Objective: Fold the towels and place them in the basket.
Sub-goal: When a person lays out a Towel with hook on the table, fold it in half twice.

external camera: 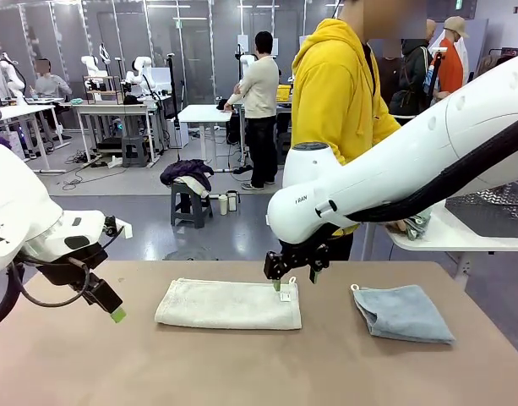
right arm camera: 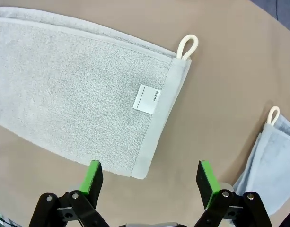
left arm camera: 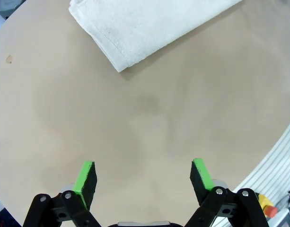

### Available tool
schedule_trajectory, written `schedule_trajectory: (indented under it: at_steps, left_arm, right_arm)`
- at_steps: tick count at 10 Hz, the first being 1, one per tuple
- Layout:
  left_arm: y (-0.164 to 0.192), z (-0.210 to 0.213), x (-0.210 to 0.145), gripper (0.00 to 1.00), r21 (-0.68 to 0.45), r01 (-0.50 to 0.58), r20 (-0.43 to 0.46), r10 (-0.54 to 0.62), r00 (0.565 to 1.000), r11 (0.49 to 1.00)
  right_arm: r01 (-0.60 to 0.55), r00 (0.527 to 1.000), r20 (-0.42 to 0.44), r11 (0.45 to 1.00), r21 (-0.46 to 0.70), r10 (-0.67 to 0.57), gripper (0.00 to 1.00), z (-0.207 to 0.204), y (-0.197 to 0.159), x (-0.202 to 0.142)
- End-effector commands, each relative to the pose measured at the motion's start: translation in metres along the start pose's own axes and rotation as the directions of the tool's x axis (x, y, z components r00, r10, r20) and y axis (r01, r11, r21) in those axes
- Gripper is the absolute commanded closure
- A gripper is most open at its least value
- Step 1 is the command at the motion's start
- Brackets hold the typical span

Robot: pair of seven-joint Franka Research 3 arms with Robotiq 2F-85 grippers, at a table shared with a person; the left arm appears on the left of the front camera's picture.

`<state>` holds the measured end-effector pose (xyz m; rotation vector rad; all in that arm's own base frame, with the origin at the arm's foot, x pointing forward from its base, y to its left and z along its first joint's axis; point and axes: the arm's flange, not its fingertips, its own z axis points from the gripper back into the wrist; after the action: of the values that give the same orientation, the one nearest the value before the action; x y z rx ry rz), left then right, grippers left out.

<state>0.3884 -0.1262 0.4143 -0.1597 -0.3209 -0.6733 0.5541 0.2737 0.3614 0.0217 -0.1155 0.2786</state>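
While we wait over the table (external camera: 242, 372), our left gripper (left arm camera: 144, 175) hovers well left of the cream towel (external camera: 229, 304), jaws wide apart and empty. That towel lies folded in a long strip, its tag (right arm camera: 146, 99) and loop (right arm camera: 188, 46) at its right end. Our right gripper (external camera: 295, 279) hangs just above that end, jaws apart, holding nothing. Right of the cream towel, apart from it, lies the folded blue towel (external camera: 404, 313). Farther right and beyond stands a white table.
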Motion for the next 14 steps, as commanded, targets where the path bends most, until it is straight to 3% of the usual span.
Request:
schedule_trajectory:
  at_steps: [1, 5, 6, 7, 8, 10, 11, 12, 14]
  left_arm:
    - [-0.001, 0.0, 0.002, 0.0, 0.011, -0.007, -0.009, 0.008, 1.0, 1.0]
    - [-0.001, 0.0, 0.002, 0.0, 0.011, -0.007, -0.009, 0.008, 1.0, 1.0]
    - [-0.001, 0.0, 0.002, 0.0, 0.011, -0.007, -0.009, 0.008, 1.0, 1.0]
    - [-0.001, 0.0, 0.002, 0.0, 0.011, -0.007, -0.009, 0.008, 1.0, 1.0]
    - [-0.001, 0.0, 0.002, 0.0, 0.011, -0.007, -0.009, 0.008, 1.0, 1.0]
    - [-0.001, 0.0, 0.002, 0.0, 0.011, -0.007, -0.009, 0.008, 1.0, 1.0]
    - [-0.001, 0.0, 0.002, 0.0, 0.011, -0.007, -0.009, 0.008, 1.0, 1.0]
    - [-0.001, 0.0, 0.002, 0.0, 0.011, -0.007, -0.009, 0.008, 1.0, 1.0]
    - [-0.001, 0.0, 0.002, 0.0, 0.011, -0.007, -0.009, 0.008, 1.0, 1.0]
  right_arm:
    - [0.123, 0.992, -0.032, 0.992, -0.009, -0.123, 0.0, -0.017, -0.004, 0.004]
    - [0.224, 0.972, -0.072, 0.975, -0.002, -0.224, 0.0, -0.053, -0.007, 0.013]
    - [0.255, 0.965, -0.069, 0.967, 0.018, -0.254, 0.1, -0.06, -0.01, 0.017]
    - [0.283, 0.957, -0.075, 0.959, 0.018, -0.281, 0.1, -0.065, -0.012, 0.019]
    - [0.296, 0.952, -0.085, 0.955, 0.019, -0.293, 0.16, -0.068, -0.013, 0.02]
    - [0.303, 0.948, -0.098, 0.953, -0.003, -0.302, 0.13, -0.071, -0.013, 0.021]
    - [0.312, 0.945, -0.108, 0.95, 0.011, -0.309, 0.2, -0.072, -0.015, 0.023]
    - [0.324, 0.941, -0.108, 0.946, 0.009, -0.321, 0.57, -0.073, -0.016, 0.025]
    - [0.345, 0.933, -0.118, 0.939, 0.015, -0.341, 1.0, -0.074, -0.017, 0.028]
